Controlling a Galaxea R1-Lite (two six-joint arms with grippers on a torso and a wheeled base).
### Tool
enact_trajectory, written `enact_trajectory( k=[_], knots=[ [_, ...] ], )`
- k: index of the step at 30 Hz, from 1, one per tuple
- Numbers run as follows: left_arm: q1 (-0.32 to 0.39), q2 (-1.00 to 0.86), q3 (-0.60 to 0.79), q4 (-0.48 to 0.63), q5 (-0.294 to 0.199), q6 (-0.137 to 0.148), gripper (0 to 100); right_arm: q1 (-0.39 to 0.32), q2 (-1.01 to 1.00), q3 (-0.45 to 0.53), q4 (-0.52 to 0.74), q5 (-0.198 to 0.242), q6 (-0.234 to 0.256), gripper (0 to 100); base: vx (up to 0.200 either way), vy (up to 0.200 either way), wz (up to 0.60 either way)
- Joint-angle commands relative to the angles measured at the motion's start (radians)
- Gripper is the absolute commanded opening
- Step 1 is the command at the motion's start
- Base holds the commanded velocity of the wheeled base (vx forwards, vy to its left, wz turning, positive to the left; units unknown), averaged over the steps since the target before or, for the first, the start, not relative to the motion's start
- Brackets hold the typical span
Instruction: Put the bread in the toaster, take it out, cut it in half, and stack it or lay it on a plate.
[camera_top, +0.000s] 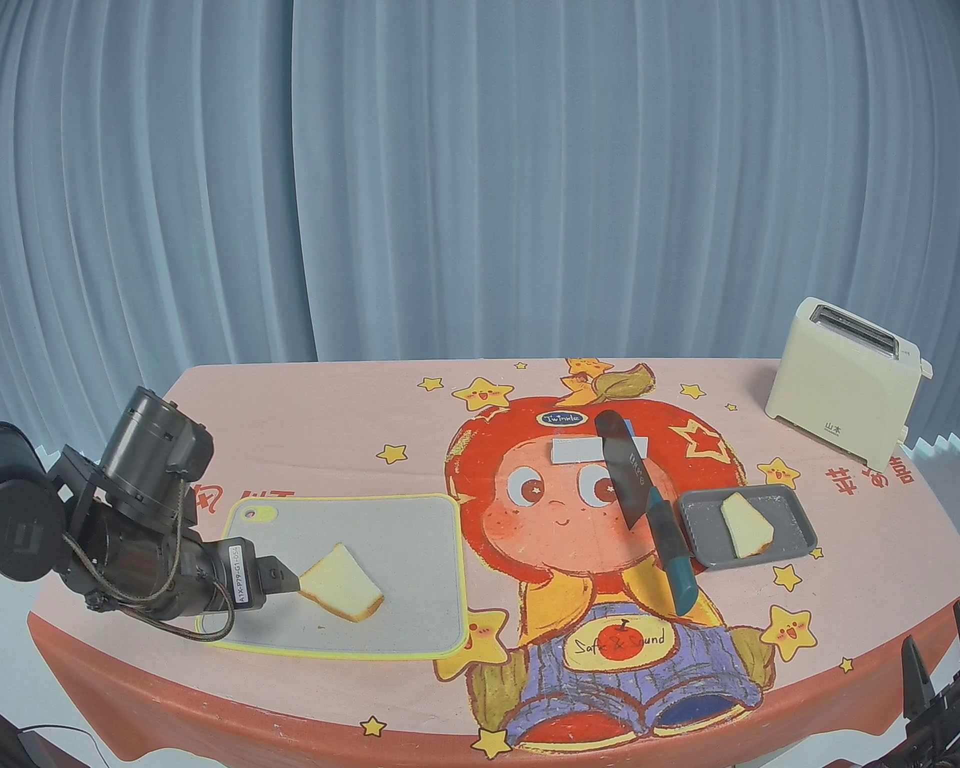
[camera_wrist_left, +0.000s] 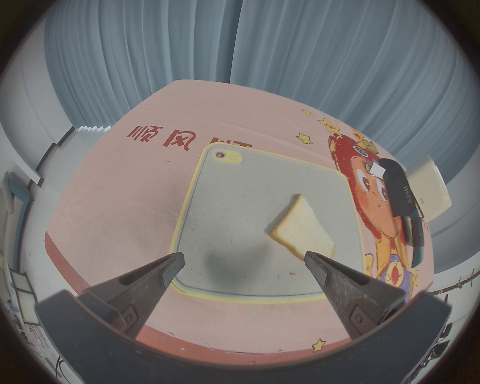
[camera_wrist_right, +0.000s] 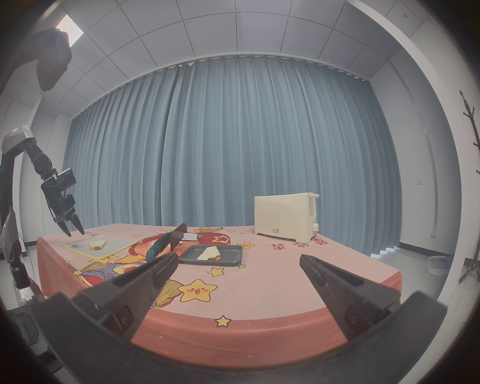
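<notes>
Left gripper (camera_wrist_left: 243, 258): open, empty, above cutting board (camera_wrist_left: 225, 200). We judge a shallow pinch could shove bread half (camera_wrist_left: 302, 232) off the board.

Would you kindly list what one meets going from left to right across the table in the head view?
First the left gripper → bread half on the cutting board → knife → grey tray holding the other bread half → toaster.

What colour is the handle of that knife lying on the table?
The knife handle is teal blue; the head view shows it best.
</notes>
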Motion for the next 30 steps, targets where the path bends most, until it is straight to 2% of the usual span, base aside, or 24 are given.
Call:
enact_trajectory(
  k=[1, 12, 16, 17, 18, 21, 30],
  knots=[
    [-0.001, 0.071, -0.004, -0.003, 0.014, -0.001, 100, 0.0, -0.018, 0.018, 0.0, 0.0, 0.0, 100, 0.0, 0.0, 0.0],
    [0.003, 0.123, -0.068, 0.0, 0.022, -0.001, 100, 0.0, -0.018, 0.018, 0.0, 0.0, 0.0, 100, 0.0, 0.0, 0.0],
    [0.003, 0.138, -0.082, 0.002, 0.053, -0.001, 100, 0.0, -0.018, 0.018, 0.0, 0.0, 0.0, 100, 0.0, 0.0, 0.0],
    [0.002, 0.151, -0.084, 0.002, 0.082, -0.001, 100, 0.0, -0.018, 0.018, 0.0, 0.0, 0.0, 100, 0.0, 0.0, 0.0],
    [0.002, 0.151, -0.084, 0.002, 0.082, -0.001, 100, 0.0, -0.018, 0.018, 0.0, 0.0, 0.0, 100, 0.0, 0.0, 0.0],
    [0.002, 0.181, -0.091, 0.002, 0.136, -0.001, 100, 0.0, -0.018, 0.018, 0.0, 0.0, 0.0, 100, 0.0, 0.0, 0.0],
    [-0.001, 0.197, -0.091, -0.001, 0.143, 0.002, 100, 0.0, -0.018, 0.018, 0.0, 0.0, 0.0, 100, 0.0, 0.0, 0.0]
  ],
)
